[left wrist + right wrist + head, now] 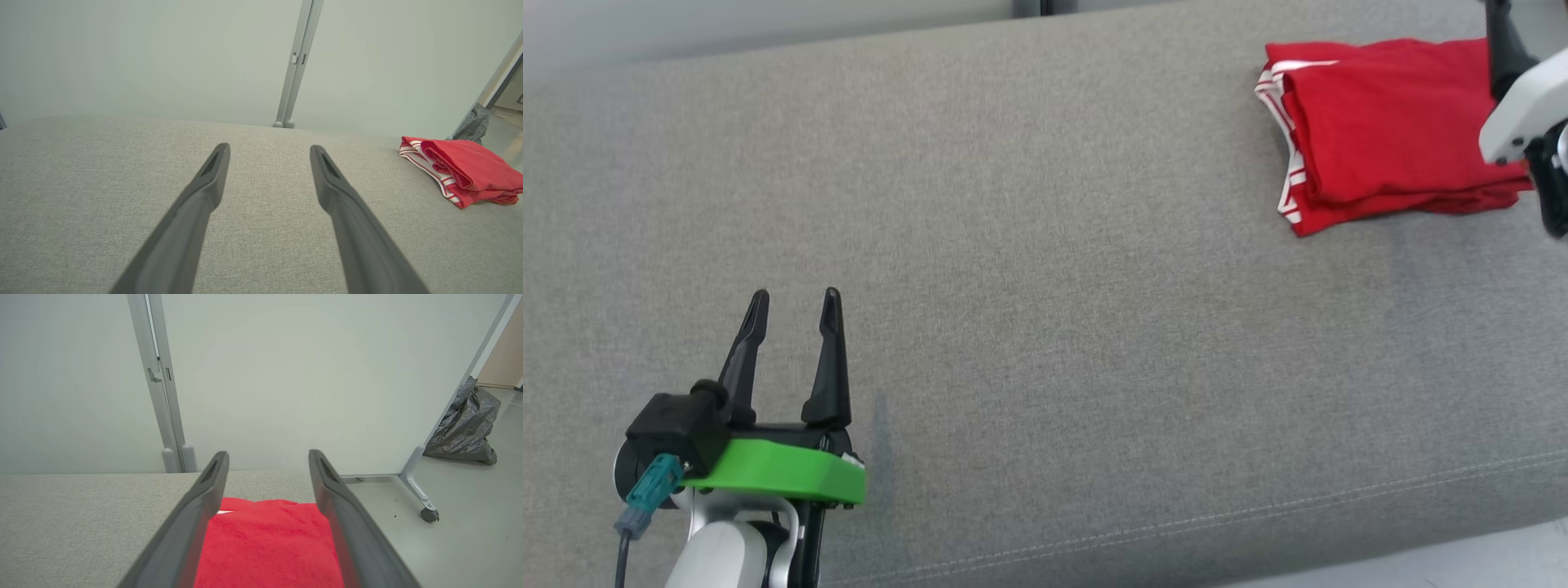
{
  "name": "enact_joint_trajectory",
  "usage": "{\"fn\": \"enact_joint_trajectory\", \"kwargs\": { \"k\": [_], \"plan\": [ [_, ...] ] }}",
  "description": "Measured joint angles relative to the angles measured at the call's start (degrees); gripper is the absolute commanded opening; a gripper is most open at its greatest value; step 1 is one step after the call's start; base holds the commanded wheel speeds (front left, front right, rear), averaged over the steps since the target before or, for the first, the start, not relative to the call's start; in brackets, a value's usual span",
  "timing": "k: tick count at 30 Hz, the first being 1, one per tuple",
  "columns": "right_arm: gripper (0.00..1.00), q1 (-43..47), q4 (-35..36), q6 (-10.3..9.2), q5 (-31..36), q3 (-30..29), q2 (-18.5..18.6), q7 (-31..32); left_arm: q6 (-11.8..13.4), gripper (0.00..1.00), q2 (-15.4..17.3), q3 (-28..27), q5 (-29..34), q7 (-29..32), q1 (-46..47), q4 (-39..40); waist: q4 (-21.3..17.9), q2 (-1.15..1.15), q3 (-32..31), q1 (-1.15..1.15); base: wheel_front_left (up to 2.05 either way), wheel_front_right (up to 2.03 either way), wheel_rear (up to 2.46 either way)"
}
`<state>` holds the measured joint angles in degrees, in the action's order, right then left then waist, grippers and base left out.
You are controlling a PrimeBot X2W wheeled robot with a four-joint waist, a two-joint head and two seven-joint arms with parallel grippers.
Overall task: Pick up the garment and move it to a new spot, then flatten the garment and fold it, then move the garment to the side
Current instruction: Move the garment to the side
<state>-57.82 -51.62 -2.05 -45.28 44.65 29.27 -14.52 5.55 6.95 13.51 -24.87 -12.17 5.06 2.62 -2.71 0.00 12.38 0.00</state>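
The garment [1388, 131] is a red piece with white-striped trim, folded into a compact stack at the far right of the grey fabric surface [1045, 269]. It also lies at the right in the left wrist view, garment [466, 171]. My right gripper [267, 454] hangs over it, open, and the red garment [269, 543] shows between its spread fingers with nothing pinched. In the head view one dark finger [1503, 45] and the white wrist reach in at the right edge. My left gripper [796, 298] is open and empty at the lower left, far from the cloth, left gripper [269, 148].
A pale partition wall with a grey post [157, 388] stands behind the surface. Past the surface's right end is bare floor with a caster foot [427, 512] and a grey plastic bag [466, 428]. The surface's front edge [1258, 514] runs along the bottom right.
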Motion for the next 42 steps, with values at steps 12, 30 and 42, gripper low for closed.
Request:
{"fn": "enact_joint_trajectory", "kwargs": {
  "k": [12,30,42],
  "plan": [
    [1.00,10.4,7.9,-0.58,-1.1,-1.7,-3.2,-0.1,0.6,1.00,-1.1,-1.6,0.6,-0.3,-4.3,-2.4,-1.6,0.00,-8.6,0.00,0.00,0.00,0.00],
    [1.00,27.5,28.5,-4.61,4.7,-9.1,-7.5,-0.1,1.3,1.00,-2.8,-4.1,2.5,-0.5,-9.5,-4.5,-3.5,0.00,-14.5,0.00,0.00,0.00,0.00],
    [1.00,40.7,33.9,-5.12,8.7,-12.1,-10.9,-0.1,1.3,1.00,-3.8,-9.0,5.5,-1.5,-12.2,-5.6,-3.5,0.00,-14.1,0.00,0.00,0.00,0.00]
  ]
}}
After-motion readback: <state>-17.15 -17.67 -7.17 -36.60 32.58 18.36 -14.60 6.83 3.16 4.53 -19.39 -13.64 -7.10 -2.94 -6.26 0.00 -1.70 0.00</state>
